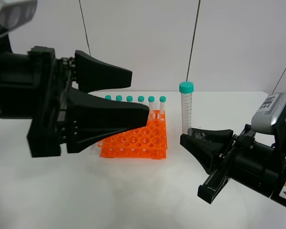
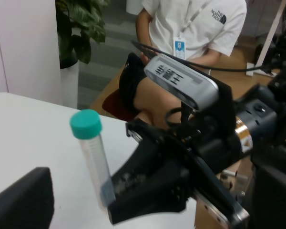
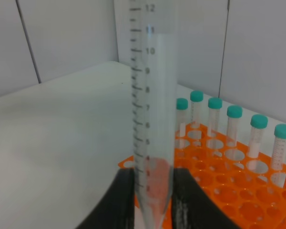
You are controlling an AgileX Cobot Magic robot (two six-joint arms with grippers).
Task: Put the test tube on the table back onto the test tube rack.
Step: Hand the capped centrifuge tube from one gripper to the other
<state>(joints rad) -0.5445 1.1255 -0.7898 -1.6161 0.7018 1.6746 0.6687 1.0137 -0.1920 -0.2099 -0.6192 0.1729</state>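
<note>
In the high view, my right gripper [image 1: 188,135] is clamped on the lower part of the test tube [image 1: 186,107]. The tube is held upright in the air, well above the tabletop, to the right of the orange test tube rack [image 1: 138,140] in this view. My left gripper [image 1: 139,93] hangs over the rack with jaws apart, holding nothing.

The left wrist view shows the same grip low on the tube.

In the right wrist view, the tube sits between both fingers [image 3: 121,200], and six capped tubes [image 3: 234,125] stand in the rack behind.

I judge the pickup done. Left to do is handing the tube to my left gripper, then moving it over a free hole, lowering it and releasing it.
</note>
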